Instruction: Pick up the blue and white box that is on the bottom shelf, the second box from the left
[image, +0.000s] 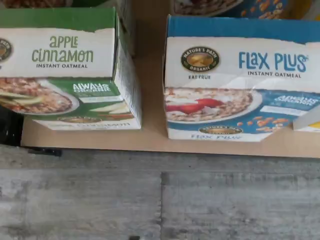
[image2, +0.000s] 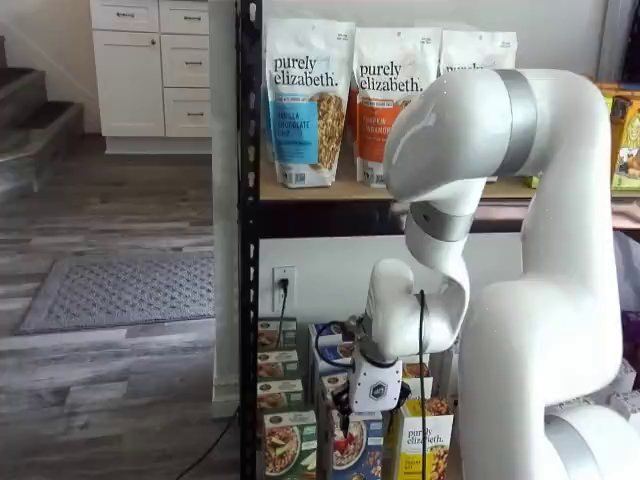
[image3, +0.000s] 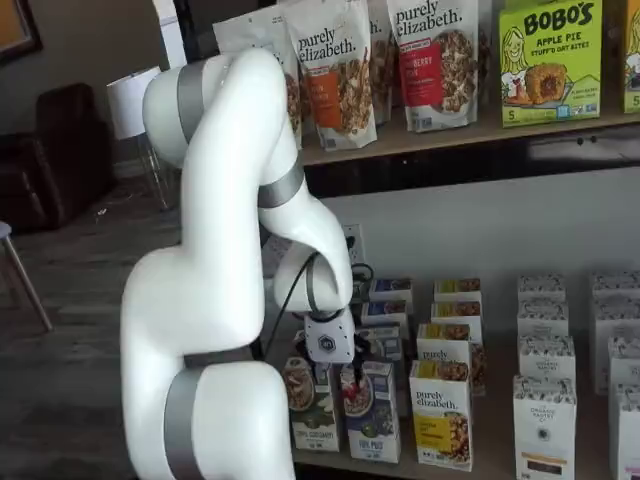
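The blue and white box (image: 240, 80), printed "Flax Plus Instant Oatmeal" with a bowl of oatmeal and red berries, stands upright at the front edge of the bottom shelf (image: 150, 142), just beside a green "Apple Cinnamon" box (image: 65, 75) with a strip of bare shelf board between them. In both shelf views it sits in the front row (image3: 367, 410), between the green box (image2: 288, 445) and a yellow purely elizabeth carton (image3: 441, 415). The pincer (image2: 344, 428) hangs in front of the gap between the green and blue boxes; its black fingers are hard to make out against the packaging, but it appears spread wide and holds nothing.
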